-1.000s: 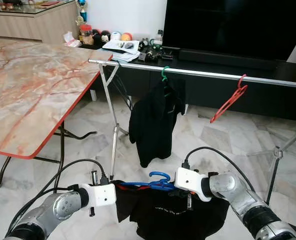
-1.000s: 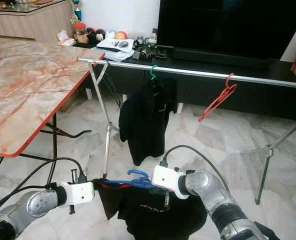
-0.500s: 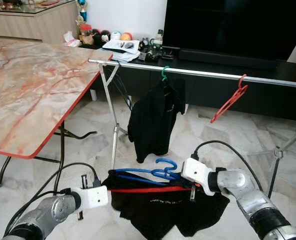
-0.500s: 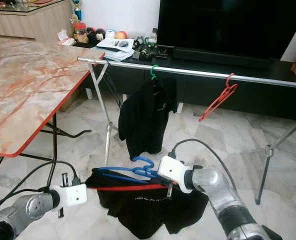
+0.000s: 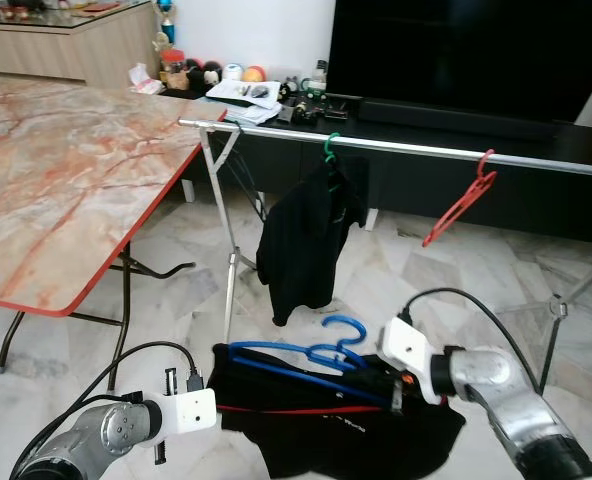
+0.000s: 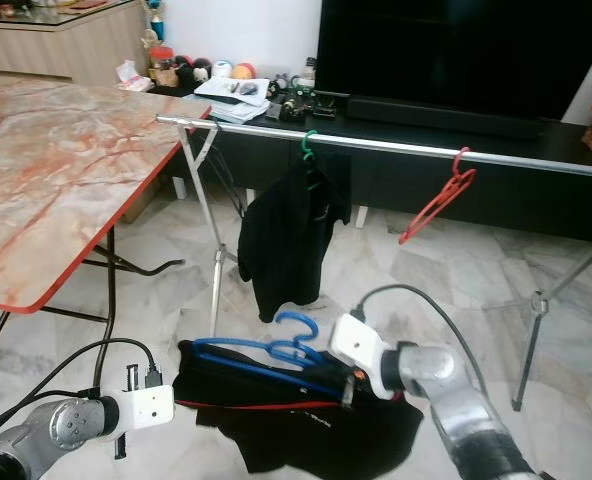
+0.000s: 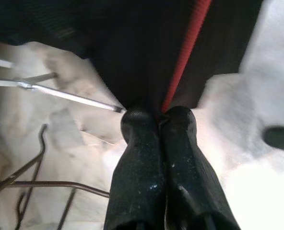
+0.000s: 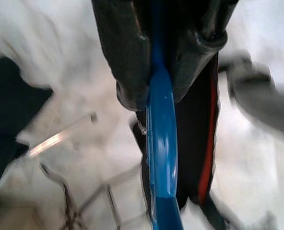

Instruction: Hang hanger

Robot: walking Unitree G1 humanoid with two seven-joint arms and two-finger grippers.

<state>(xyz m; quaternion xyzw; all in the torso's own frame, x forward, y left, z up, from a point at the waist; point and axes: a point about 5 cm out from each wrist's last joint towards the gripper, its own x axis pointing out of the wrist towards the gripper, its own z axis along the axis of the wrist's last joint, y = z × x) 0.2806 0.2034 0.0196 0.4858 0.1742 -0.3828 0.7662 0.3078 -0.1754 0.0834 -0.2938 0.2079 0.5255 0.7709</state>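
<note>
A blue hanger [image 5: 306, 360] is held low in front of me, its hook [image 5: 344, 330] pointing up, with a black shirt [image 5: 356, 440] with red trim draped from it. My right gripper [image 5: 392, 385] is shut on the hanger's right end; in the right wrist view the blue bar [image 8: 161, 158] runs out from between the fingers. My left gripper [image 7: 159, 115] is shut on the shirt's left edge by the red trim [image 7: 183, 62]. The silver clothes rail [image 5: 416, 150] runs across farther ahead, above both grippers.
On the rail hang a green hanger [image 5: 329, 147] carrying a black shirt [image 5: 301, 240] and a bare red hanger [image 5: 461, 200]. A marble table [image 5: 56, 170] stands at my left. The rack's leg [image 5: 231, 270] and a dark TV console [image 5: 536, 180] lie ahead.
The grippers have drawn apart, spreading the shirt. My right gripper has moved right with the hanger, which now slopes down to the right. My left gripper has dropped lower.
</note>
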